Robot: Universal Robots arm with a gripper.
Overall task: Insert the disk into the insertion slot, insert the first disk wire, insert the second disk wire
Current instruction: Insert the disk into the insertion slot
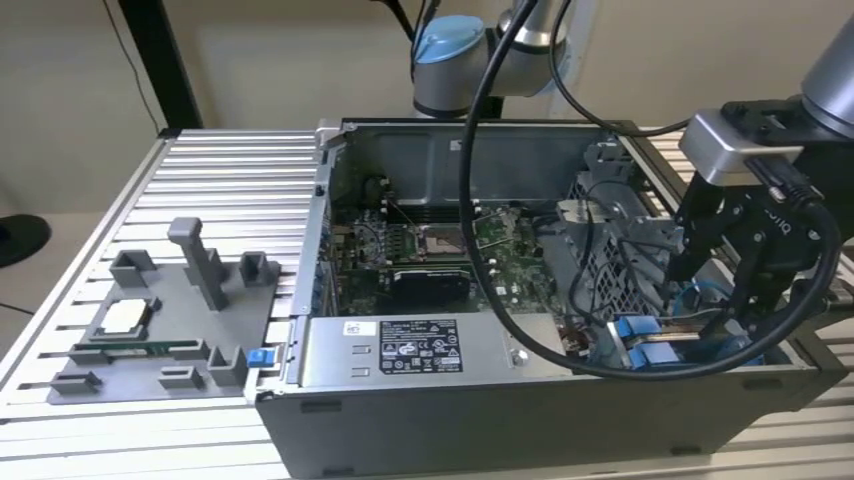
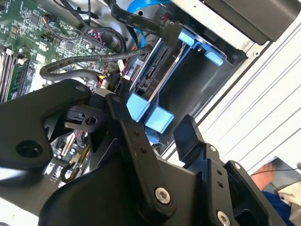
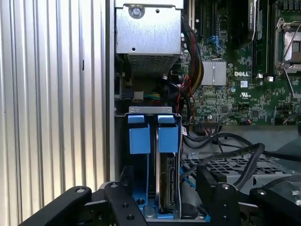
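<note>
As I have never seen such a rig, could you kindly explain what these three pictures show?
It is one robot arm working on an open computer case that lies on a slatted metal table. The exterior view looks on from off the arm. The two wrist views come from cameras riding on the arm, looking past its gripper. On the exterior view's left, beside the case, lies a grey fixture plate. Inside the case are the green motherboard and the silver power-supply box. The gripper hangs open over the insertion slot, a bay with blue rails. The disk stands on edge in that bay, between the spread jaws, which hold nothing.
</note>
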